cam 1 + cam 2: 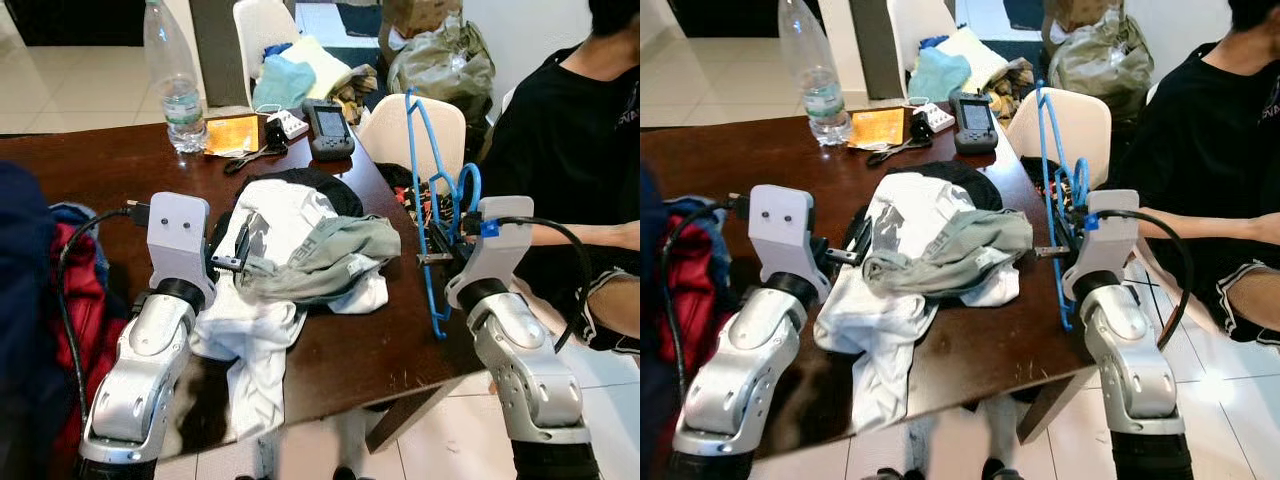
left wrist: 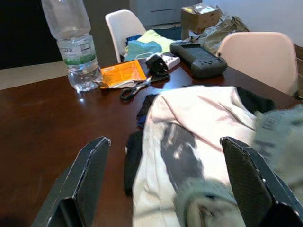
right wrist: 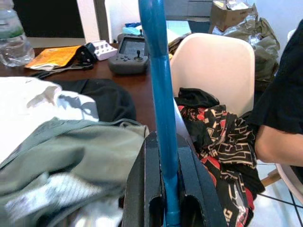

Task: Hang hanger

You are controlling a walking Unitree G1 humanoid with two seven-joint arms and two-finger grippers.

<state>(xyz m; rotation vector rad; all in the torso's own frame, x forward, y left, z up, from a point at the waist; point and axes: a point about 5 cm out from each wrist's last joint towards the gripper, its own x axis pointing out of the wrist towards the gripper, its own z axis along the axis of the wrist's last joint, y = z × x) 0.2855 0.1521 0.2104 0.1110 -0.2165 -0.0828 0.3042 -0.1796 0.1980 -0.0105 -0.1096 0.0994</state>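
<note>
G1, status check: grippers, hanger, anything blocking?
Right gripper shut on blue hanger, held upright past table edge. Left gripper open over clothes pile. Seated person close on right.

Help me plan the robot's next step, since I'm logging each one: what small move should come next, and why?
Probably back away from the table with the hanger, leaving the left gripper open and empty. Its fingers are open just short of the clothes pile on the table, while the right gripper is already shut on the blue hanger, held upright beside the pile.
</note>
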